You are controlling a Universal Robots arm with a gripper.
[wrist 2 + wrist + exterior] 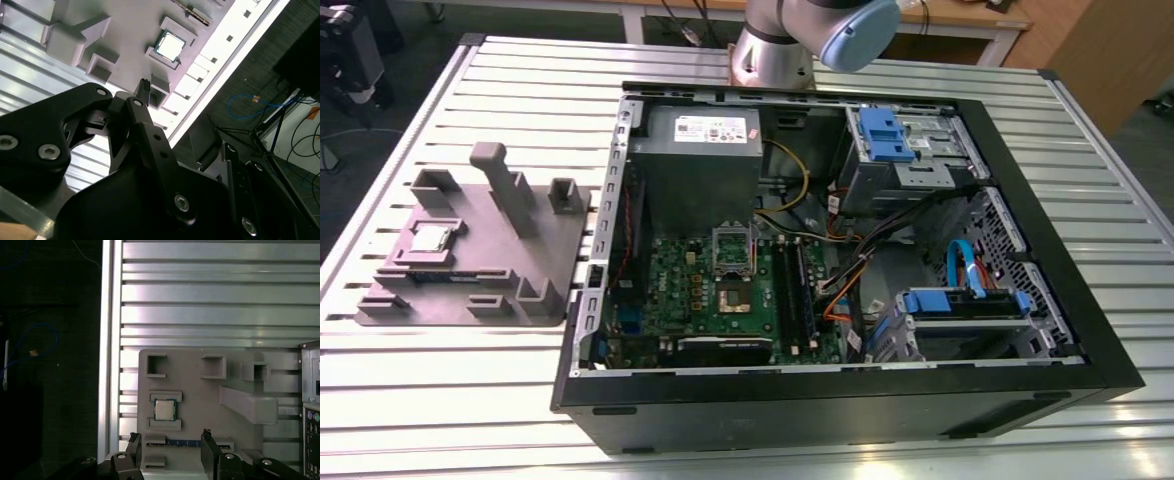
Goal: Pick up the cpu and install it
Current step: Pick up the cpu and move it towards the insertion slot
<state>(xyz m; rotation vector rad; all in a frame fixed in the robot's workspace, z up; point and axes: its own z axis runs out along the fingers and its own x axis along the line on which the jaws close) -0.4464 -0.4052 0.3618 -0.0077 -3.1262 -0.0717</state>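
Ahead of the fingers [209,447], beyond their tips and clear of both, the cpu [163,410] lies flat in a square recess of the grey holder [210,400], silver top up. The fingers stand apart with nothing gripped. The chip sits roughly in line with the gap between them, nearer one finger than the other. Holder and open computer case [854,400] rest side by side on the slatted metal desk [440,400].
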